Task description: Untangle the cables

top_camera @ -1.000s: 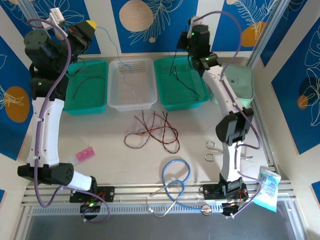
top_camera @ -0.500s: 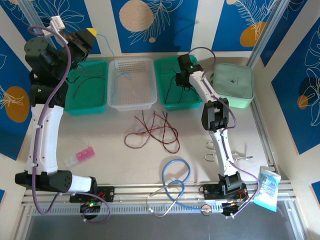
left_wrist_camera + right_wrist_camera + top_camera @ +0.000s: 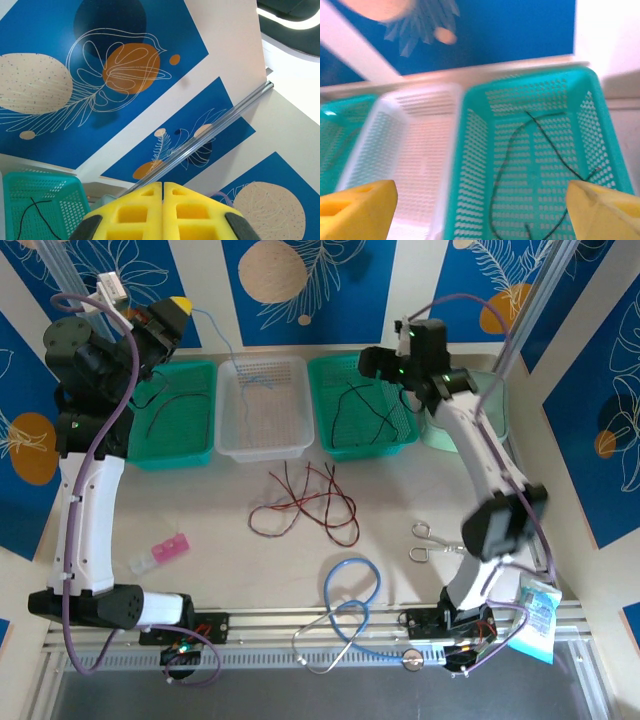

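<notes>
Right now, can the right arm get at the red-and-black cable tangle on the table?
Probably yes. The right hand is open and empty above the right green basket; the cable tangle lies uncovered on the table, nearer the arm's base.

Robotics lab test cell: aluminium rail frame (image 3: pixel 260 618), blue printed backdrop panels (image 3: pixel 330 300), white tabletop (image 3: pixel 220 570).

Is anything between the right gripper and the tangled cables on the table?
Nothing visible. The open right gripper is above the right green basket; the tangled cables lie uncovered in front of its near wall.
</notes>
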You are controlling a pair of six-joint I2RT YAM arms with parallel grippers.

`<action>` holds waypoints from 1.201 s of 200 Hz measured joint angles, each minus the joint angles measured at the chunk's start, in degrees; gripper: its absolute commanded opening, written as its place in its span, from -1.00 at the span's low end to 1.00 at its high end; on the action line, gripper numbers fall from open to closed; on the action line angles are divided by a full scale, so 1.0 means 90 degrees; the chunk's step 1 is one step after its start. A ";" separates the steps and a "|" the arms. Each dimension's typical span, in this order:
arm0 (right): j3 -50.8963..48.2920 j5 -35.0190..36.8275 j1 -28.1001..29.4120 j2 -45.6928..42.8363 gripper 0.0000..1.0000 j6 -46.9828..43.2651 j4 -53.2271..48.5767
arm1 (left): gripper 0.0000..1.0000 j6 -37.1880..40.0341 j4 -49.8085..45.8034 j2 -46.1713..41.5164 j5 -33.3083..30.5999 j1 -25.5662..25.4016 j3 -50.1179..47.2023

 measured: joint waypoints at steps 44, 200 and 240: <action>-0.4019 -0.1430 0.0687 -0.1996 0.69 -0.0840 0.4136 | -1.00 0.0005 -0.0007 0.0012 0.0000 0.0000 0.0032; -0.1829 -0.2786 0.2888 0.1972 0.36 -0.0406 0.8051 | -1.00 0.0005 -0.0078 0.0029 -0.0002 0.0000 0.0219; -0.0772 -0.2934 0.2919 0.2725 -1.00 0.0119 0.8034 | -1.00 0.0017 -0.0180 0.0029 -0.0002 0.0000 0.0219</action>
